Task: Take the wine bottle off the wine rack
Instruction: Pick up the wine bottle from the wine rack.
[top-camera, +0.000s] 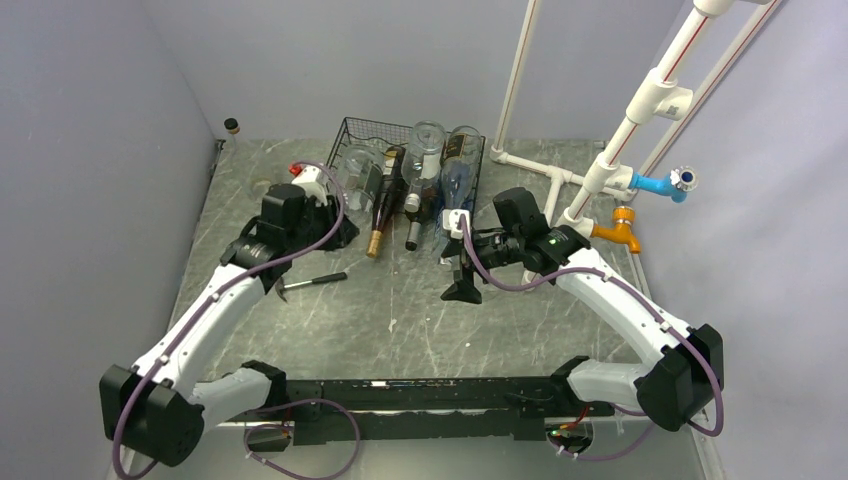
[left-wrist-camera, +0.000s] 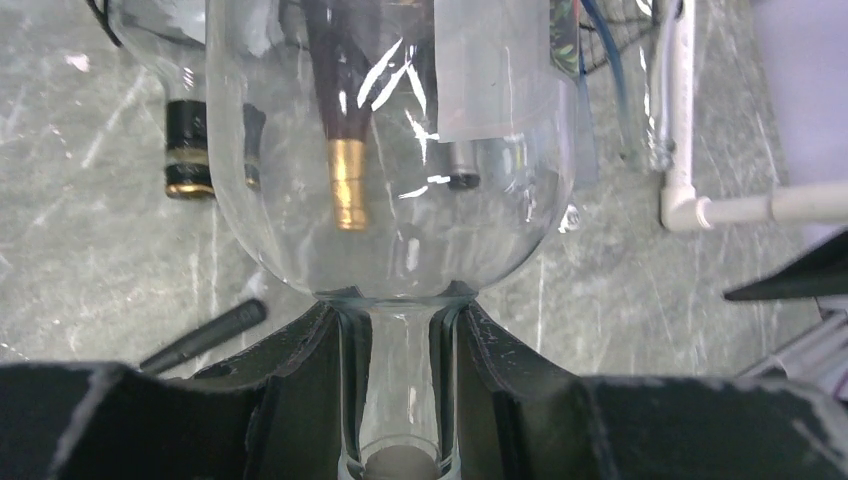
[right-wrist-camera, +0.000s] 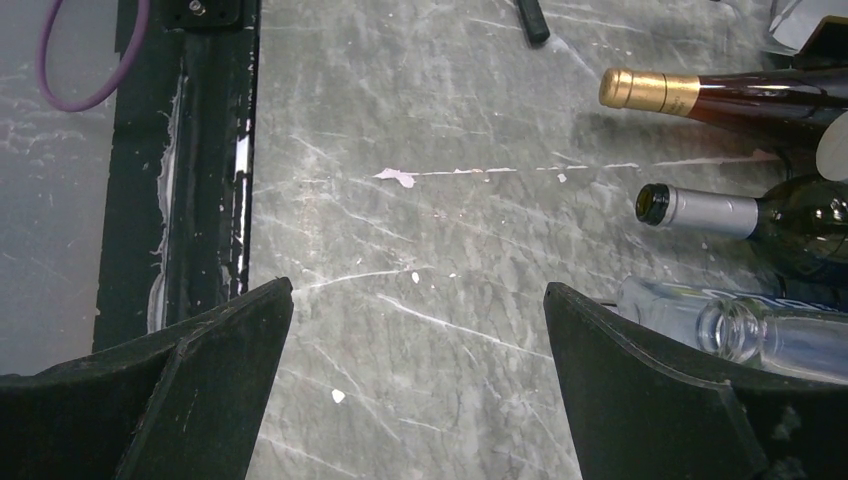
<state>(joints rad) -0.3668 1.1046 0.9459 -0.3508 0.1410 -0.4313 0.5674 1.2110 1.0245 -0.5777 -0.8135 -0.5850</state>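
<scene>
Black fingers of the left gripper (left-wrist-camera: 400, 345) clamp the neck of the clear wine bottle (left-wrist-camera: 390, 150), whose body is held up above the left part of the wine rack (top-camera: 362, 126) by the table's far edge. The right gripper (right-wrist-camera: 418, 300) hangs spread wide over the table (top-camera: 400, 320), near the other bottles' necks.

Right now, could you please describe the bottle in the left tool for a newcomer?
Find the black wire wine rack at the far edge of the table. The bottle held up above its left part, neck clamped in the left tool, is clear; the neighbour is dark with gold foil.
</scene>
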